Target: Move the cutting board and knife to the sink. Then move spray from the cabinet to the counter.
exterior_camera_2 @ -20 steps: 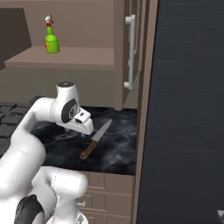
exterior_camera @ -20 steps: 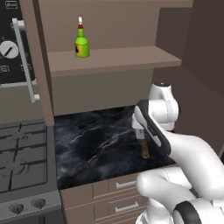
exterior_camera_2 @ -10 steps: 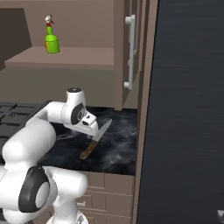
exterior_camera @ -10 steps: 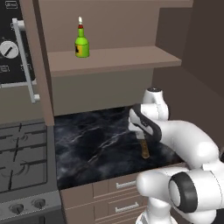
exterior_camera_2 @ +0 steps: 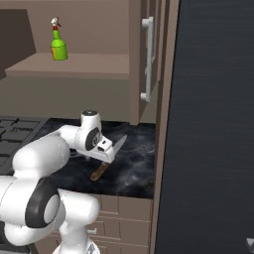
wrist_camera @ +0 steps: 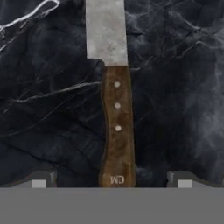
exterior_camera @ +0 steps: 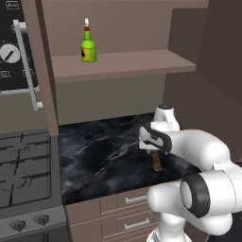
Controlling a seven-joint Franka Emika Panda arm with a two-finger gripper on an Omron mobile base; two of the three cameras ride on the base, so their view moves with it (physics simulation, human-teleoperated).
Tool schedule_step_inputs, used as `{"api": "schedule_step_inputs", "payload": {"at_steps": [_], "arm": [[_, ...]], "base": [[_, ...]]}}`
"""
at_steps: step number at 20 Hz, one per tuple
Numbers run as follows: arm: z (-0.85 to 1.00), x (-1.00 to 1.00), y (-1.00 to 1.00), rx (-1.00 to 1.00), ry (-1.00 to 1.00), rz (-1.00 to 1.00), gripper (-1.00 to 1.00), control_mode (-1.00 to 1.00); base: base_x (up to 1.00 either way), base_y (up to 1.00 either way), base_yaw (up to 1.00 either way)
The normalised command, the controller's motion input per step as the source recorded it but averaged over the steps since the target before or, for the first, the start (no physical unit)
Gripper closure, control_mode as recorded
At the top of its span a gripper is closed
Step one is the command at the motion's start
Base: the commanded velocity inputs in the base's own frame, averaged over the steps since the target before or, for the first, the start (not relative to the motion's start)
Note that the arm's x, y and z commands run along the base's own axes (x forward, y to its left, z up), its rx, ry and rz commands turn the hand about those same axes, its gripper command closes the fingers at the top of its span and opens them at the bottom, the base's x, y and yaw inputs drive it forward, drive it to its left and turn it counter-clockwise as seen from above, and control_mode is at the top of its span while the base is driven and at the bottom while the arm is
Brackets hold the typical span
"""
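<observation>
The knife lies flat on the black marble-look counter, brown handle toward the front edge and silver blade pointing back. My gripper hangs straight over the handle, open, with one fingertip on each side and clear of the wood. The white hand covers most of the knife, so just the handle end shows below it. The green spray stands upright on the brown shelf of the open cabinet. The cutting board and the sink are out of view.
The cabinet door with a silver handle stands open to the right of the knife. A gas stove borders the counter on the left. A tall dark panel walls off the right side. Drawers run beneath the counter.
The arm has stretched forward and the hand has come down over the knife's handle. The jaws have stayed open; the knife and the spray have not moved.
</observation>
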Motion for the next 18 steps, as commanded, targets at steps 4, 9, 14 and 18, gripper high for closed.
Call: {"api": "schedule_step_inputs", "payload": {"at_steps": [4,9,14,18], "arm": [[-0.36,0.05,-0.05,0.0,0.0,0.0,-1.0,-1.0],[-0.26,0.12,-0.14,0.0,0.0,0.0,-1.0,-1.0],[-0.29,0.07,-0.1,0.0,0.0,0.0,-1.0,-1.0],[-0.28,0.02,0.0,0.0,0.0,0.0,-1.0,-1.0]], "base": [[0.0,0.0,0.0],[0.0,0.0,0.0],[0.0,0.0,0.0],[0.0,0.0,0.0]]}}
